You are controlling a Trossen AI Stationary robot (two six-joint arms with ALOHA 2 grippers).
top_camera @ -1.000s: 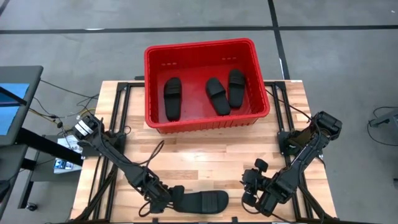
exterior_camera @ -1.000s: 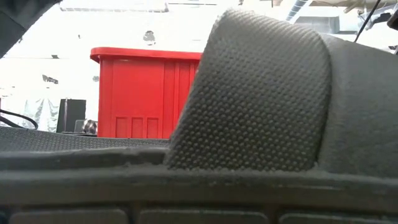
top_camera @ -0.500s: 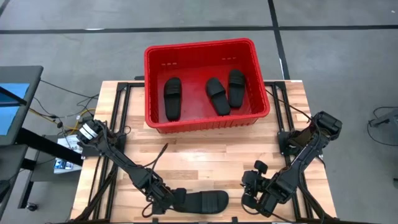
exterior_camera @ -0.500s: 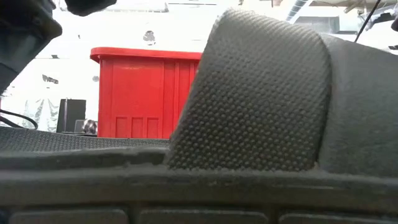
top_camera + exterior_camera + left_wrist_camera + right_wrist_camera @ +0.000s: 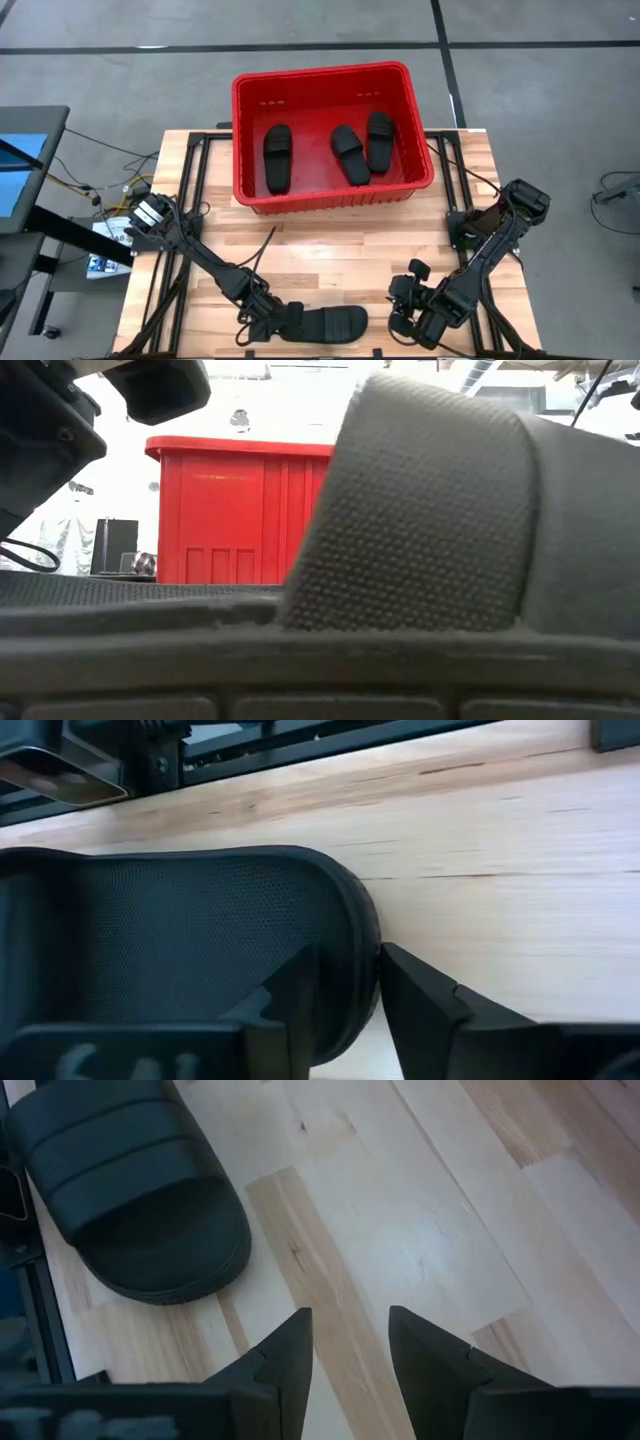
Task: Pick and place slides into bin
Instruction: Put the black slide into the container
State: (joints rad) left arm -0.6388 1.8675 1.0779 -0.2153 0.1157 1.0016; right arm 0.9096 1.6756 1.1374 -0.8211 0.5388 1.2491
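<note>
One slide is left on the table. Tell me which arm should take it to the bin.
Left. The left gripper already straddles the edge of the last slide, one finger on each side. The right gripper waits open beside it, holding nothing.

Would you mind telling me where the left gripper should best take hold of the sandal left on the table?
Probably at the sole's rim at the end nearest the left gripper, coming down steeply from above. The slide on the table lies flat, and the wrist view shows its thin curved edge already between the fingers.
</note>
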